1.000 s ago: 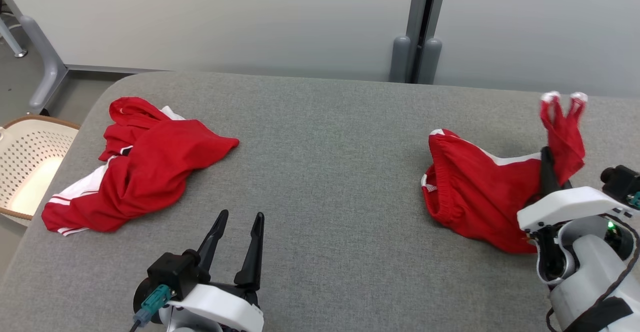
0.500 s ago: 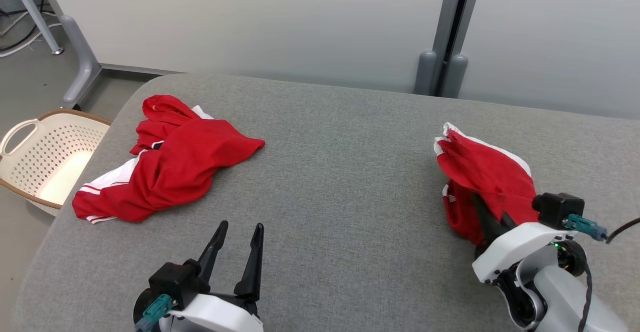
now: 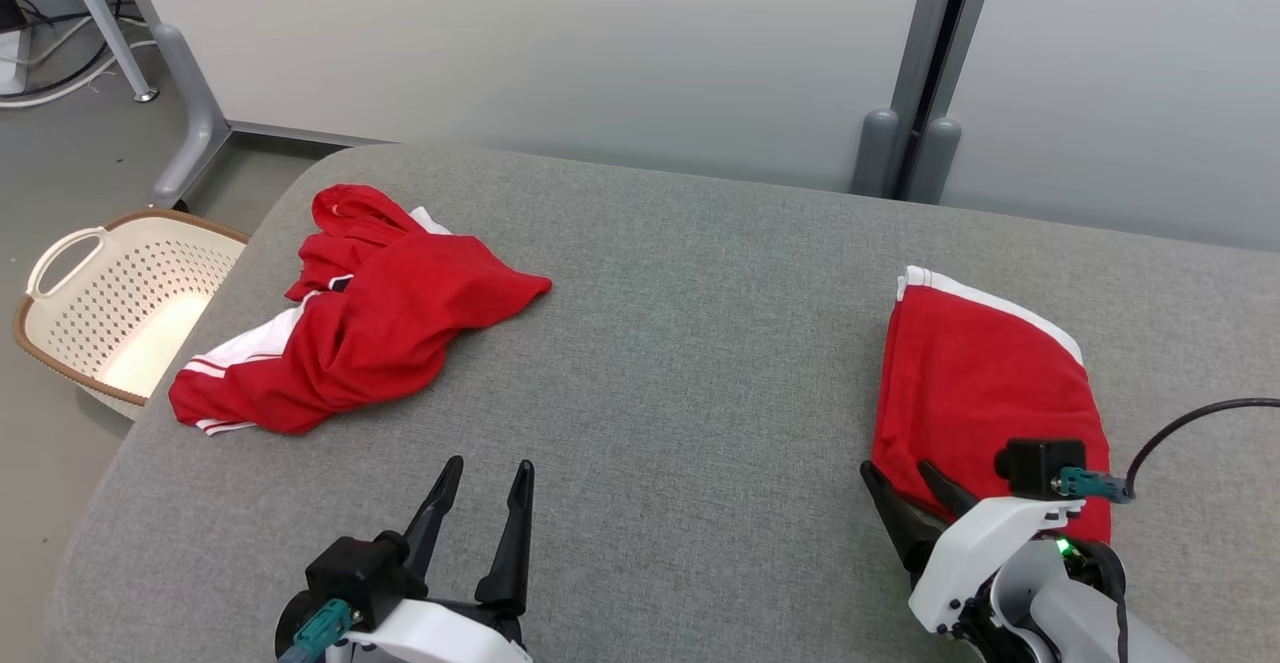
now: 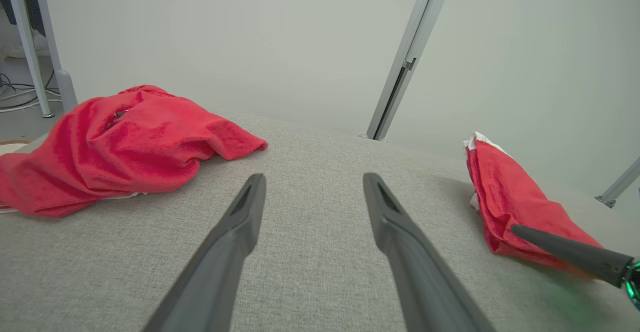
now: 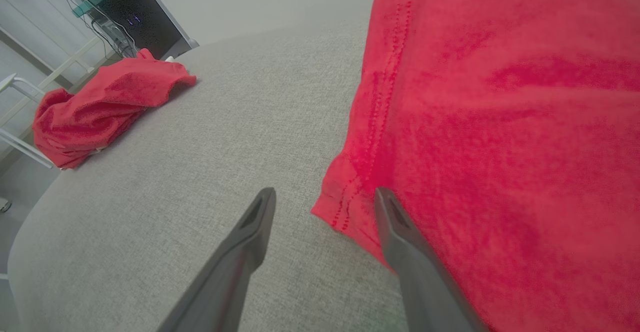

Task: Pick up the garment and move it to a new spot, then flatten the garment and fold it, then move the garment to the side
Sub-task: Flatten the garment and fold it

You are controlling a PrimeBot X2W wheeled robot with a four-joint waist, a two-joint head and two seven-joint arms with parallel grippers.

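Garment (image 3: 985, 383) folded, long axis away from robot, white trim far; left jaws spread, right jaws spread at hem.

A lab or test room: grey padded table (image 3: 680, 363), pale partition panels (image 3: 520, 43), metal desk leg (image 3: 190, 93).

- On your table (image 3: 700, 343), the garment (image 3: 980, 373) lies at the right, with the other garment (image 3: 370, 333) well apart at the far left.
- Your basket (image 3: 60, 273) sits left of the table, below its edge.
- Your right gripper (image 3: 895, 468) is at the garment's near corner, and your left gripper (image 3: 490, 465) is over bare table.
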